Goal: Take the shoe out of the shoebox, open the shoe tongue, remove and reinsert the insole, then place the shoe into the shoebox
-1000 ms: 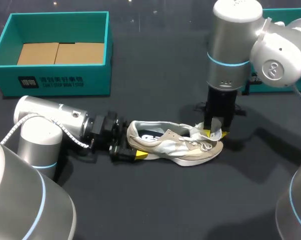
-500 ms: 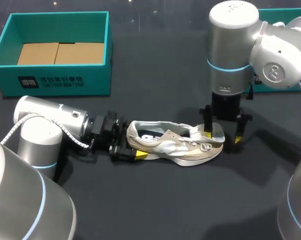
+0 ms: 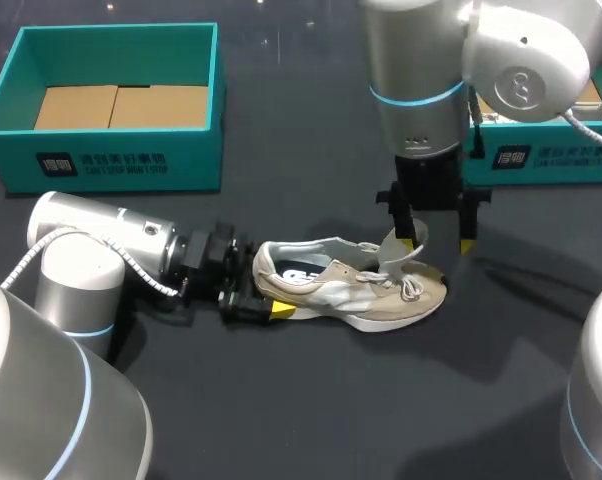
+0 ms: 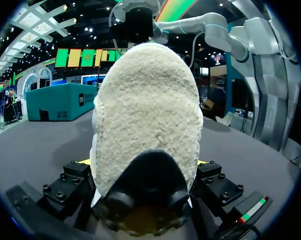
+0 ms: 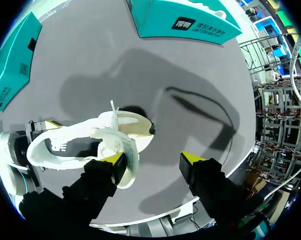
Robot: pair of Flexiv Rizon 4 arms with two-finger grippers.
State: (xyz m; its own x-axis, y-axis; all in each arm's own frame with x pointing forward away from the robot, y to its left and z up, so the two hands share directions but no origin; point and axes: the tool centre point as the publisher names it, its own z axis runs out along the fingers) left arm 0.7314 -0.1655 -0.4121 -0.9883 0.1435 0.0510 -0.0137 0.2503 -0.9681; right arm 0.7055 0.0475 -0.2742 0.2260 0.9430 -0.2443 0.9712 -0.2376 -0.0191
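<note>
The shoe (image 3: 351, 290) lies mid-table (image 3: 311, 420) with its long axis running 9 to 3 o'clock in the head view, heel at 9 and toe at 3. The teal shoebox (image 3: 111, 165) stands well apart at its 10 o'clock. The left gripper (image 3: 264, 297) comes in from 9 o'clock and clamps the heel from both sides, while the right gripper (image 3: 437, 243) hangs over the toe end, fingers spread wide and holding nothing, the raised tongue (image 3: 396, 250) just beside its 9 o'clock finger.

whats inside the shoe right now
Through the opening of the shoe, a dark insole with white print shows at the heel end. The toe end is covered by the laces and raised tongue.
</note>
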